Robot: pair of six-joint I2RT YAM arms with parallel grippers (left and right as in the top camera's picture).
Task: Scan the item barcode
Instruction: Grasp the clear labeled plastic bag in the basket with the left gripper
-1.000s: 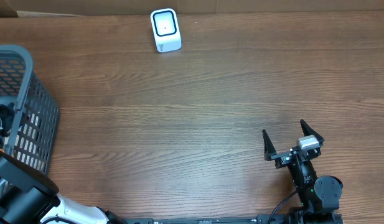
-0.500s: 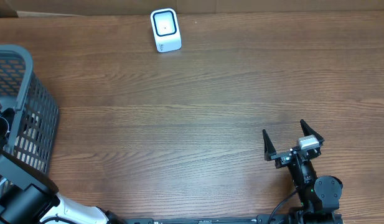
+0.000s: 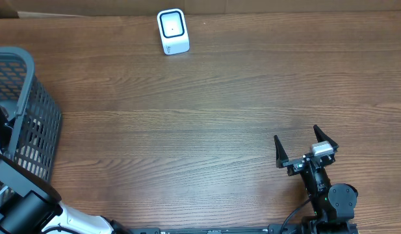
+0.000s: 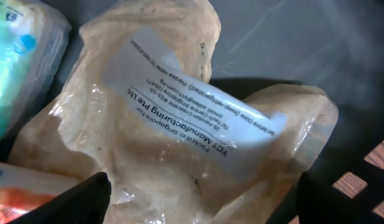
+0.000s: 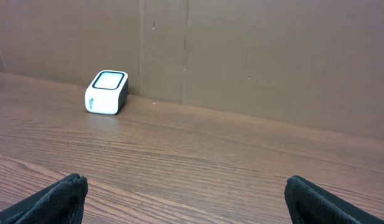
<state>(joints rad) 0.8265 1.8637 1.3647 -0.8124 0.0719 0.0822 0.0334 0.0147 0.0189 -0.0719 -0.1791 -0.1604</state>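
- The left gripper (image 4: 204,185) is down inside the grey plastic mesh basket (image 3: 38,123) at the table's left edge. Its two black fingers stand wide apart and have nothing clamped.
- A crinkly tan plastic packet with a white printed label (image 4: 179,124) lies in the basket, directly under the wrist and between the fingers, label up. I cannot tell whether either finger touches its sides.
- A teal packet (image 4: 17,62) and an orange packet (image 4: 23,202) crowd in beside it.
- A good pick probably means closing on the packet's full middle, not loose film or a neighbour, then lifting straight up past the basket wall.
- No barcode shows on this face, so the packet may need turning.
- The white box-shaped scanner (image 3: 172,30) sits at the table's far edge, well apart from the basket.
- The right gripper (image 3: 304,148) waits fully spread and empty.
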